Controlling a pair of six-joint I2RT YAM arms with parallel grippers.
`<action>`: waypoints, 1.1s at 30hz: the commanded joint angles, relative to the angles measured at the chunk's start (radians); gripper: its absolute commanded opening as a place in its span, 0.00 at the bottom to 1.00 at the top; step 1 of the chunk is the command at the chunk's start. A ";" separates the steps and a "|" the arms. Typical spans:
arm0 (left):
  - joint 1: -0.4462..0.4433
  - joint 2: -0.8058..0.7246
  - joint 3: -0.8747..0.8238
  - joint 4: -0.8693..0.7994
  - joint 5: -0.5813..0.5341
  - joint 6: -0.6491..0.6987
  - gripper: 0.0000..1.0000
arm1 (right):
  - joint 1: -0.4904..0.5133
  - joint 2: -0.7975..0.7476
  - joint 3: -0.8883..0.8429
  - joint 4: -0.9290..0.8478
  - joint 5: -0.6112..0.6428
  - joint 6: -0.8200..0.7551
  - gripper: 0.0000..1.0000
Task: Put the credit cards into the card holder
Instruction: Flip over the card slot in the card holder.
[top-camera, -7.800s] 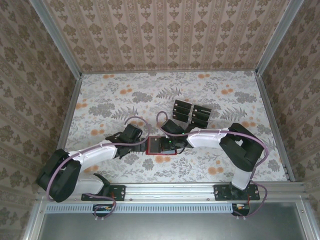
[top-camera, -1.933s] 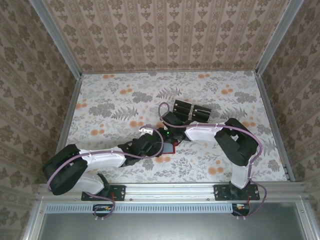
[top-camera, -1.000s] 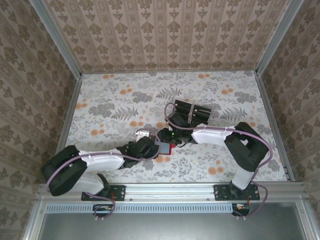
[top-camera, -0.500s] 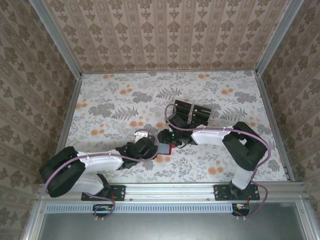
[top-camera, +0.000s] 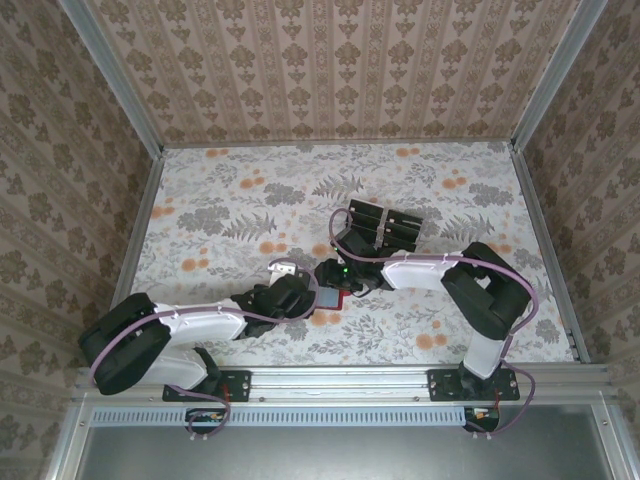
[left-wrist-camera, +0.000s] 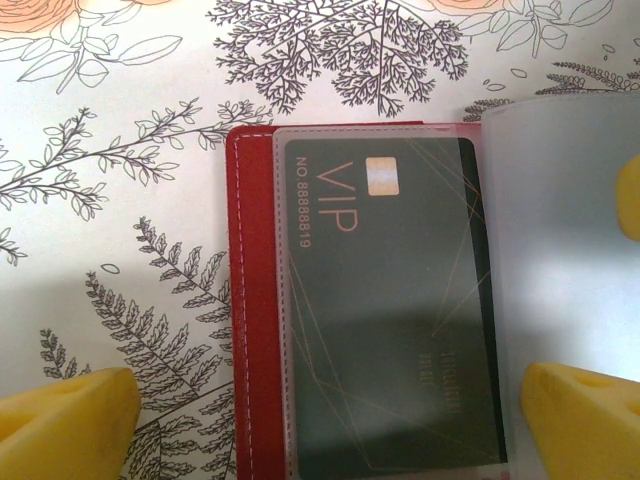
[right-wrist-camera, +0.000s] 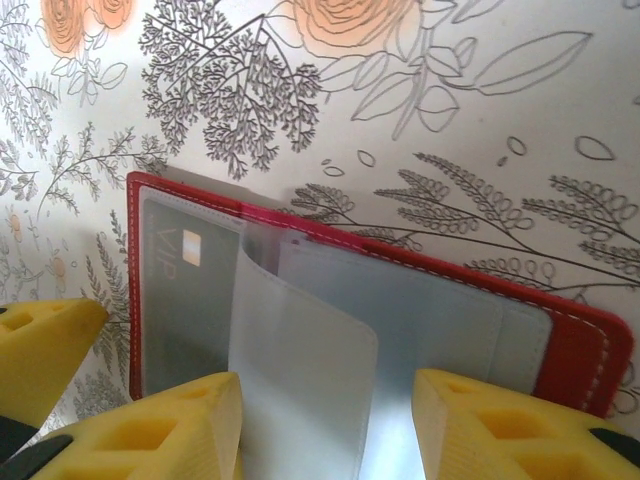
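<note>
While both arms meet over the card holder (top-camera: 330, 298) near the middle of the desk (top-camera: 220, 200), what matters most is where the spare credit cards (top-camera: 385, 226) lie. They sit beyond the right gripper (top-camera: 336, 277), further out on the desk and toward that arm's own side, well apart from the left gripper (top-camera: 304, 295). The right arm looks much the nearer one for fetching the next card.

Seen from the left wrist, the left gripper (left-wrist-camera: 328, 400) has its jaws spread wide and holds nothing, with one finger off the left side of the open card holder (left-wrist-camera: 255, 300) and the other over its translucent leaf. Just ahead of the gap lies a dark VIP card (left-wrist-camera: 390, 300), seated under a clear pocket, its long axis running away from the jaws.

Seen from the right wrist, the right gripper (right-wrist-camera: 325, 400) is parted to a middling width. A loose translucent leaf (right-wrist-camera: 300, 370) stands in the gap, close to one finger and apart from the other, so it does not appear pinched. The card holder (right-wrist-camera: 590, 350) stretches across the jaw line, long axis side to side. Its filled pocket lies off to the left of the gap and a greyish pocket lies ahead and to the right.

By my reading, one card is in and the rest remain. The next move probably calls for the right jaws to back off the leaf and reach outward to the pile.
</note>
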 joint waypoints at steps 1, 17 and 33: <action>0.002 -0.026 -0.019 -0.017 -0.024 -0.008 1.00 | 0.013 0.028 0.036 0.004 -0.031 -0.002 0.48; 0.041 -0.439 -0.046 -0.221 -0.086 -0.006 1.00 | 0.073 0.044 0.180 -0.090 -0.020 -0.003 0.49; 0.110 -0.630 -0.076 -0.315 -0.046 -0.028 1.00 | 0.119 0.277 0.402 -0.144 -0.018 -0.019 0.49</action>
